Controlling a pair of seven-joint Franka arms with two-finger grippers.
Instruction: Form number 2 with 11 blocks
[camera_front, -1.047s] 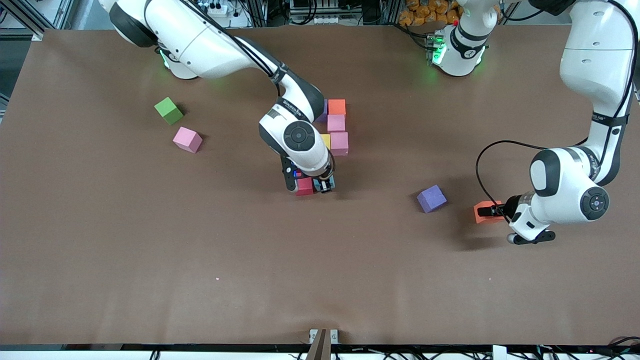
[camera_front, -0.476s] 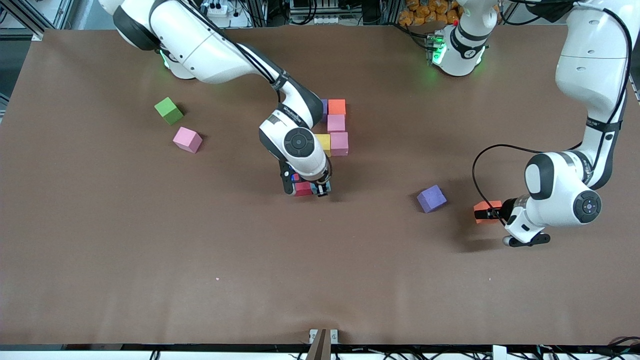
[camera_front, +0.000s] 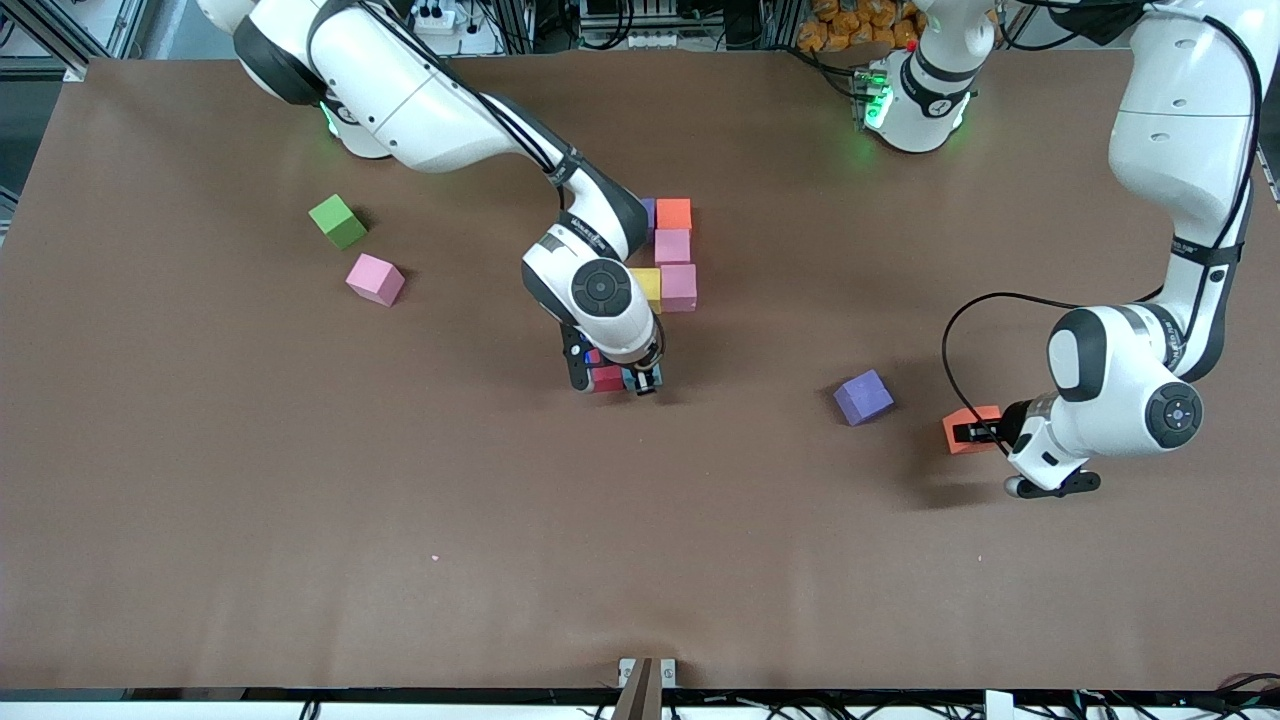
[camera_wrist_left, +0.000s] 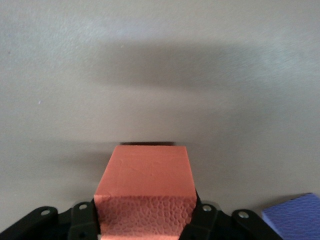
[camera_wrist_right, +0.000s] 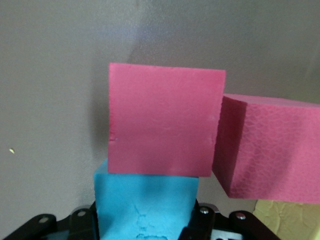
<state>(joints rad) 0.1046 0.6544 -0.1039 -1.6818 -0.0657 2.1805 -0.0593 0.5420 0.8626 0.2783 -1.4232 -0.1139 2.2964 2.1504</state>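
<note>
Left gripper (camera_front: 968, 433) squeezed shut on small orange foam cube (camera_front: 965, 430), ready for lifting. Right gripper (camera_front: 618, 379) pinching light blue foam cube (camera_wrist_right: 145, 202) beside red cube (camera_front: 605, 378), growing half-built number 2 (camera_front: 672, 262) mid-table.

High front view, close wrist views

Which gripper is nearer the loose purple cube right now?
Left. The left gripper, shut on the orange cube, sits beside the purple cube; the right gripper holds a blue cube by the digit.
</note>
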